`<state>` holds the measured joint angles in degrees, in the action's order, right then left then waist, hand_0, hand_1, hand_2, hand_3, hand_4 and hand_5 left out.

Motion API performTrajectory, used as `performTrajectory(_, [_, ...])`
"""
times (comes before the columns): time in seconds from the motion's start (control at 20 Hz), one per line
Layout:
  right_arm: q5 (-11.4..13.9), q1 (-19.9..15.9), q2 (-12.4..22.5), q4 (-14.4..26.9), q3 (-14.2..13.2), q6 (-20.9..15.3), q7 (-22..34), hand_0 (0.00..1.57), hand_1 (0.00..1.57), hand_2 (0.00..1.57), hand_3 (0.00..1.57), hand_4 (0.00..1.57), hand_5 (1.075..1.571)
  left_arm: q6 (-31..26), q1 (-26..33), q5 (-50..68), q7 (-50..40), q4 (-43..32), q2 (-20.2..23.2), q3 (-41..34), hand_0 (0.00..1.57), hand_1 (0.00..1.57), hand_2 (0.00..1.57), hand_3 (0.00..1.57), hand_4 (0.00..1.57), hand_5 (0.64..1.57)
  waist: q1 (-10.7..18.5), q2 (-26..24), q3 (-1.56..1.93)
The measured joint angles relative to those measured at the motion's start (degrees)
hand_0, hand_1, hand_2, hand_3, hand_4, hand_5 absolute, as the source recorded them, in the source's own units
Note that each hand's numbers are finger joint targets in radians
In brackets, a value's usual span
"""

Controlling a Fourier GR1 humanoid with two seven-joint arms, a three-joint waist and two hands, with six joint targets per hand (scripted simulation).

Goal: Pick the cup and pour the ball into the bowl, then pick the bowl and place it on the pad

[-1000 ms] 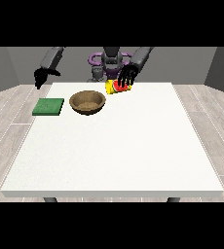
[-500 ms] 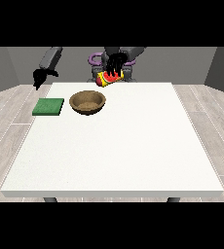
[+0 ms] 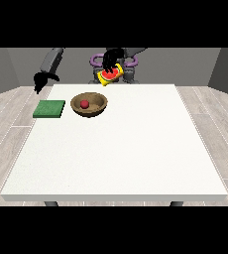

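The hand at the view's left [image 3: 40, 80] hangs beside the table's edge, fingers unclear. A flat green pad [image 3: 49, 108] lies beside the brown wooden bowl [image 3: 89, 105] holding a red ball [image 3: 85, 103]. Above, the other hand [image 3: 109, 60] clasps the tilted yellow-and-red cup [image 3: 111, 75].
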<state>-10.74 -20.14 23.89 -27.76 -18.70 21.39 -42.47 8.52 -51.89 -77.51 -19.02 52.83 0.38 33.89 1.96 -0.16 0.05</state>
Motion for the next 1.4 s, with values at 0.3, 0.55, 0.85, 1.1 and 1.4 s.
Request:
performTrajectory(0.3, [-0.10, -0.02, -0.11, -0.47, 0.38, -0.06, 0.06, 0.00, 0.00, 0.12, 0.24, 0.42, 1.528, -5.15, -0.23, -4.85, 2.50, 0.43, 0.25, 2.96, 0.75, 0.75, 1.57, 1.57, 1.09, 1.553, -0.72, 0.14, 0.00])
performTrajectory(0.55, [-0.89, -0.13, 1.79, 0.25, -0.34, 1.00, 0.39, 0.00, 0.00, 0.26, 0.39, 0.43, 1.526, -9.48, -1.75, -8.79, 5.23, 2.08, 0.59, 4.61, 1.48, 1.48, 1.57, 1.57, 1.13, 1.539, 0.14, 0.65, 0.00])
performTrajectory(0.85, [-1.38, -0.30, 1.50, -0.20, 0.13, 1.31, 2.53, 0.00, 0.00, 0.16, 0.28, 0.69, 1.548, -10.57, -0.29, -9.56, 8.21, 5.33, 1.79, 0.49, 0.21, 0.21, 1.57, 1.57, 1.02, 1.569, 0.27, -0.09, -0.03])
performTrajectory(1.1, [-2.75, 2.19, 3.10, 0.41, -1.01, 2.81, 3.33, 0.00, 0.00, 0.30, 0.25, 0.73, 1.554, -5.90, 3.09, -2.43, 10.53, 9.65, 5.92, -8.71, 0.80, 0.80, 1.57, 1.57, 0.82, 1.507, 3.48, 0.06, -0.08])
performTrajectory(1.4, [-5.01, 1.41, 3.87, -0.06, -3.23, 1.87, 3.71, 0.00, 0.00, 0.36, 0.26, 0.72, 1.557, 2.27, 14.17, 12.60, 18.74, 12.92, 6.54, -17.92, 1.31, 1.31, 1.14, 0.83, 1.37, 1.571, 10.28, 5.78, -0.35])
